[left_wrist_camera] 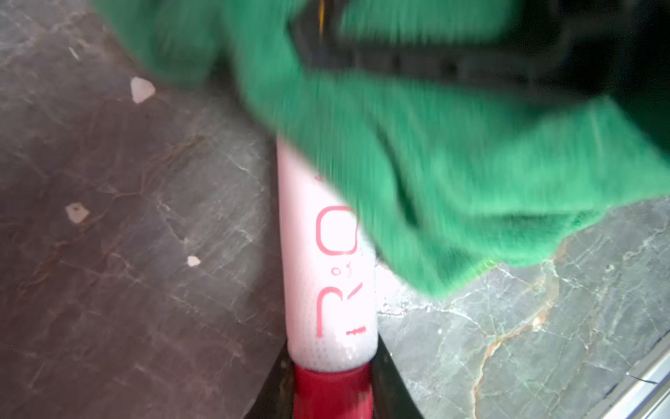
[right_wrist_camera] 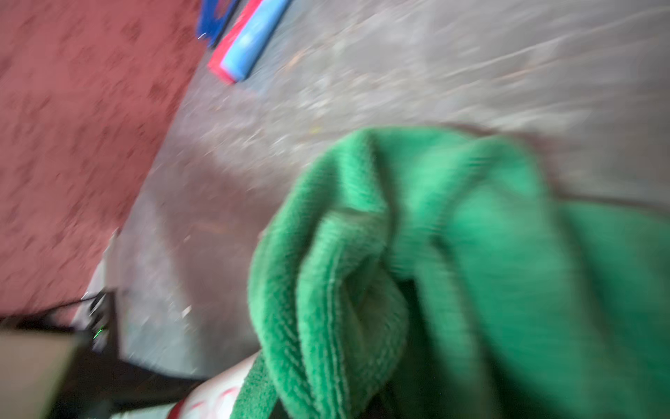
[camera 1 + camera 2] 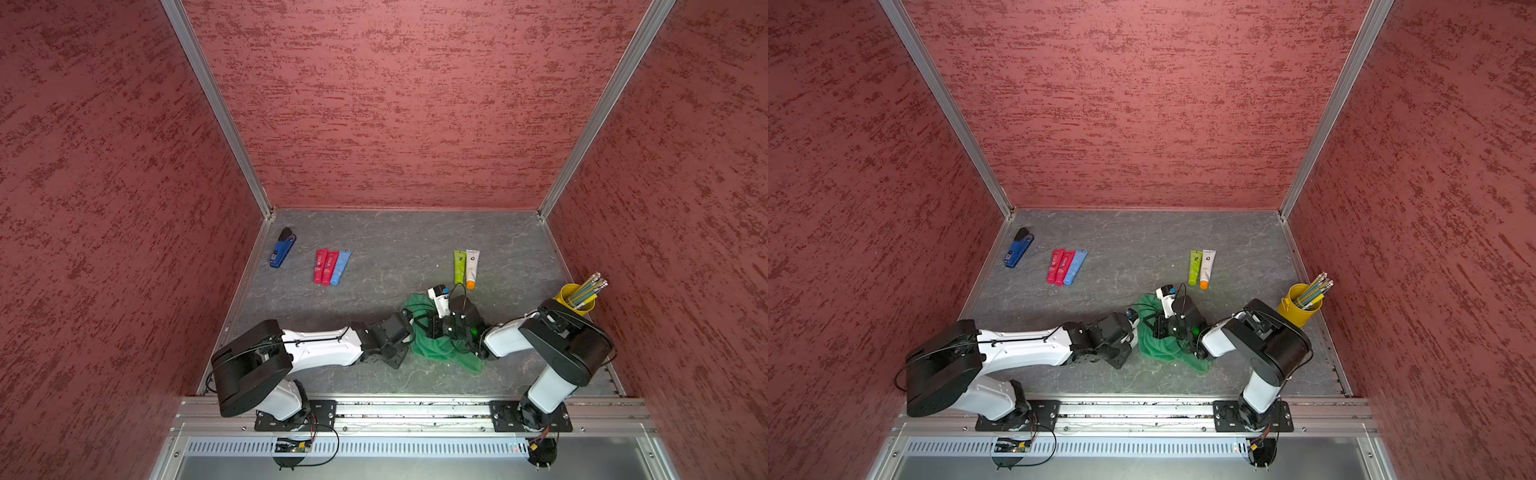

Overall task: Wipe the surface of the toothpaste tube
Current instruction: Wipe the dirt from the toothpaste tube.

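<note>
Tube [image 1: 328, 275], white with red lettering and a red cap, sits near the middle of the table [image 3: 374, 245], between the two grippers. The left gripper [image 1: 331, 395] has its jaws set narrowly apart and clamped on the cap end, with a dark finger [image 1: 389, 384] on either side of the cap. The green cloth [image 1: 453, 174] drapes over the tube's other end and covers part of the lettering. Both top views show the cloth [image 3: 432, 349] in a heap that hides most of the tube, which the left gripper holds at or just above the table top. The right gripper [image 3: 433, 328] reaches in from the right and is closed on the cloth. Its jaws are buried in gathered folds [image 2: 344, 290], which appear blurred in the right wrist view, where a white and red patch of the tube [image 2: 217, 397] shows beside the cloth. Farther back on the left lie three tubes [image 3: 331, 267], two red and one blue, touching side by side, with a blue stapler [image 3: 282, 248] near the far left corner. Farther back on the right lie two tubes [image 3: 466, 268], one green and one white with an orange cap, side by side. A yellow cup [image 3: 575, 299] holding pencils [image 3: 588, 286] stands at the right edge.
</note>
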Controlling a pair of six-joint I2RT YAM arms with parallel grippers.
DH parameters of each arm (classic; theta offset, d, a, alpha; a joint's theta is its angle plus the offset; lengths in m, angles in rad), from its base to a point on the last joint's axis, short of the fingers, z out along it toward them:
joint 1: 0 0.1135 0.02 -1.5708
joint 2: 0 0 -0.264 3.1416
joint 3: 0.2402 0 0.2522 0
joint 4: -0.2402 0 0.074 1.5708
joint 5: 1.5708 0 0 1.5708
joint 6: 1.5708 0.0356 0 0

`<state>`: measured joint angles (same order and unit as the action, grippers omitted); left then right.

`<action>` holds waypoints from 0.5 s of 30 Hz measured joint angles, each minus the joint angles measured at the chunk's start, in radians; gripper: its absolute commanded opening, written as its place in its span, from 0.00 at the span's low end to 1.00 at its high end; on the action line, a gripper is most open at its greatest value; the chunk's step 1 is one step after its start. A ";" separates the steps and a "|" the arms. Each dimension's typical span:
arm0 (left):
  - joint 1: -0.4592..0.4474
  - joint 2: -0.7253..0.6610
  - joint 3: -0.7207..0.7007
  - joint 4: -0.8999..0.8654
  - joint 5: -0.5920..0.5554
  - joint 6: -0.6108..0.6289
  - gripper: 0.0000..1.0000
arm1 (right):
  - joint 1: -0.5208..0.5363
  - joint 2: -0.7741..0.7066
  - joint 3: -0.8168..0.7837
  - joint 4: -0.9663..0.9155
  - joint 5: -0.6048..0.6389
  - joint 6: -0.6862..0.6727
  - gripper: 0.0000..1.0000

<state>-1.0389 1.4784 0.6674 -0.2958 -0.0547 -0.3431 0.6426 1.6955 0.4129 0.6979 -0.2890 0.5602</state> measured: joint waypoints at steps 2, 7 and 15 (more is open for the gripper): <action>0.000 0.000 0.000 0.000 0.000 0.000 0.04 | -0.013 0.000 0.013 -0.025 0.009 -0.002 0.00; 0.000 0.002 0.000 0.001 0.000 0.000 0.04 | 0.016 -0.002 0.014 -0.026 0.019 -0.011 0.00; -0.004 0.005 0.006 -0.016 -0.007 0.000 0.02 | 0.144 0.005 -0.037 0.108 0.022 0.008 0.00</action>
<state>-1.0428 1.4830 0.6735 -0.3115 -0.0620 -0.3431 0.7868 1.7000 0.3759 0.8062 -0.2668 0.5686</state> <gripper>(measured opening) 0.274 0.084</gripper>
